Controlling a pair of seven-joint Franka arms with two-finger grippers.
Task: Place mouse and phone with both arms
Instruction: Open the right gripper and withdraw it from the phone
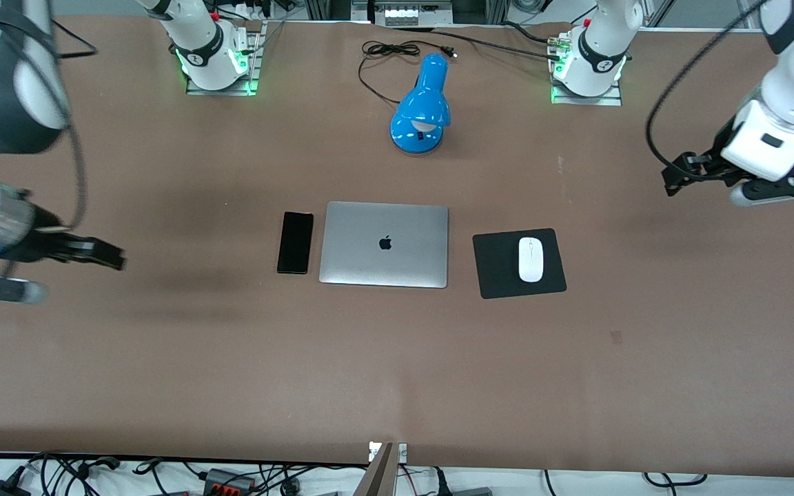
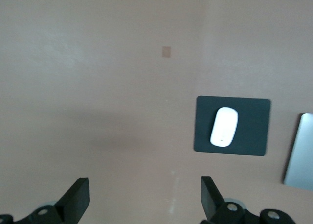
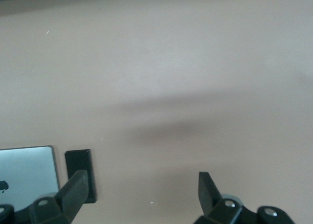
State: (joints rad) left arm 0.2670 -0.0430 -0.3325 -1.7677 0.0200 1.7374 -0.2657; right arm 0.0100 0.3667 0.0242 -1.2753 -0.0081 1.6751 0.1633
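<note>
The white mouse (image 1: 531, 259) lies on a black mouse pad (image 1: 500, 275), beside the laptop toward the left arm's end. It also shows in the left wrist view (image 2: 224, 126). The black phone (image 1: 295, 242) lies flat beside the laptop toward the right arm's end. In the right wrist view the phone (image 3: 80, 160) is partly covered by a finger. My left gripper (image 1: 674, 178) is open and empty over bare table at the left arm's end; the left wrist view (image 2: 145, 199) shows it too. My right gripper (image 1: 116, 260) is open and empty over bare table at the right arm's end, as the right wrist view (image 3: 142, 192) confirms.
A closed silver laptop (image 1: 384, 244) lies between the phone and the mouse pad. A blue desk lamp (image 1: 423, 103) with a black cord stands farther from the camera than the laptop. Cables lie along the table's near edge.
</note>
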